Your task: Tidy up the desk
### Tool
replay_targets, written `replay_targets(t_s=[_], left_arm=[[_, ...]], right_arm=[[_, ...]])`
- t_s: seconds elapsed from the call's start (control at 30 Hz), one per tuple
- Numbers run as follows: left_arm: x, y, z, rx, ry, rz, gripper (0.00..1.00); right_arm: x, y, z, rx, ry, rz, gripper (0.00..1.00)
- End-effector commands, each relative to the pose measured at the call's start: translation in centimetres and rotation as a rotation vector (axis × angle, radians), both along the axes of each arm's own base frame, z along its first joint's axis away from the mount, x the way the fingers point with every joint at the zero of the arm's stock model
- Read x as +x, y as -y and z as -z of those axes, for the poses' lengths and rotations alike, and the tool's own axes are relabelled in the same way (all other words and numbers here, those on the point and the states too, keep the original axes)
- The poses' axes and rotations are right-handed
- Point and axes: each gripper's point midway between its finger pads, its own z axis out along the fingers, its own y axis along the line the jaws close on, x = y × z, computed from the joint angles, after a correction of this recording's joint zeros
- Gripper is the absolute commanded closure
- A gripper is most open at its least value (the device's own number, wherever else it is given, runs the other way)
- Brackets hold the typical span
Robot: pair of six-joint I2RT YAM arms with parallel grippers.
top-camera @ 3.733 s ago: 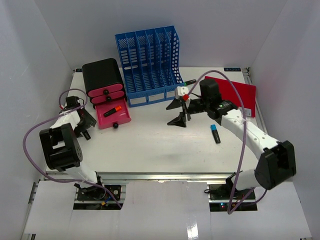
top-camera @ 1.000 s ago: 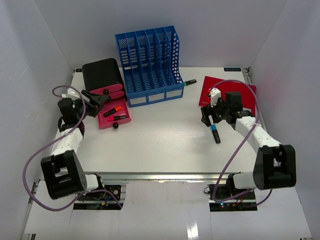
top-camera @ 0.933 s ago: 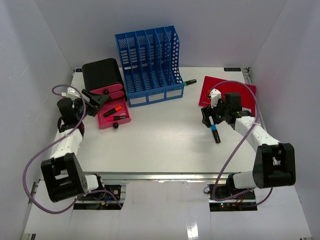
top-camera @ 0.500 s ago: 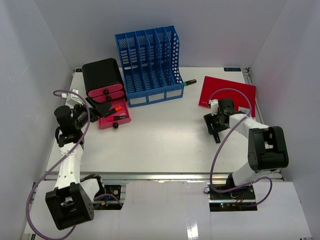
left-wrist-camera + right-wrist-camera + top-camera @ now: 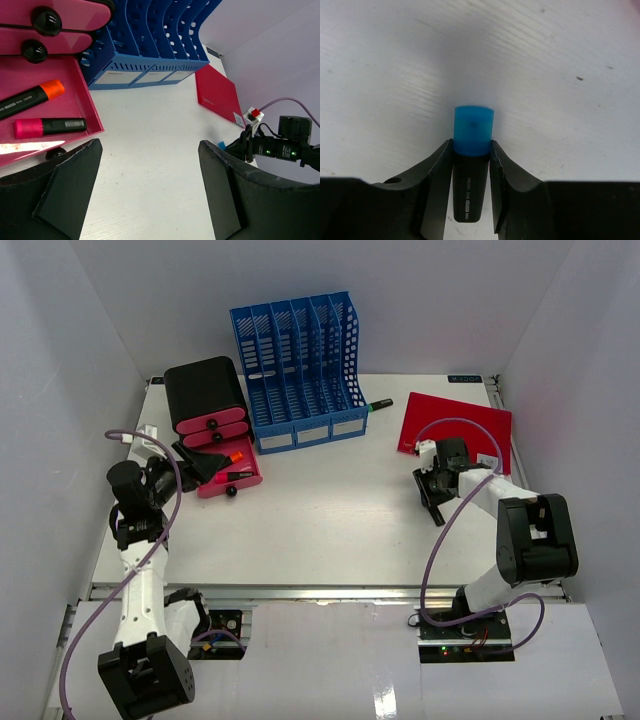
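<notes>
The desk fills the middle of the view, running from the arm bases at 6 o'clock up to 12. At its 3 o'clock lies a blue-capped marker. The right gripper is narrowed onto its black body with both fingers touching, I think to lift it away. At 10 o'clock an open pink drawer holds an orange-capped marker, so this is the likely home. The left gripper hangs beside the drawer, wide open and empty.

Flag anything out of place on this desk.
Bottom pink drawer hangs open; green-capped marker lies loose beside the blue file rack; red folder lies flat on the desk; right gripper pinches a blue-capped marker.
</notes>
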Motion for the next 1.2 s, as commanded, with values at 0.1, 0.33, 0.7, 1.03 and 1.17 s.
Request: replay_targets(t_s=[0.1, 0.33, 0.7, 1.03, 1.17], left_arm=[[-0.8, 0.6, -1.4, -0.064, 0.015, 0.003, 0.11], [-2.3, -0.3, -1.6, -0.019, 0.004, -0.089, 0.11], [-4.9, -2.3, -0.4, 0.054, -0.007, -0.259, 0.10], [-4.6, -2.9, -0.1, 0.088, -0.009, -0.281, 0.09], [-4.7, -2.8, -0.3, 0.087, -0.008, -0.278, 0.09]], right_arm=[[0.2, -15.0, -7.6, 0.036, 0.213, -0.736, 0.92], [1.0, -32.4, -12.3, 0.054, 0.371, -1.221, 0.92], [6.6, -51.2, -19.1, 0.226, 0.915, -1.191, 0.92], [6.5, -56.1, -15.4, 0.334, 0.999, -1.102, 0.91], [6.6, -56.1, -13.9, 0.341, 0.963, -1.077, 0.58]])
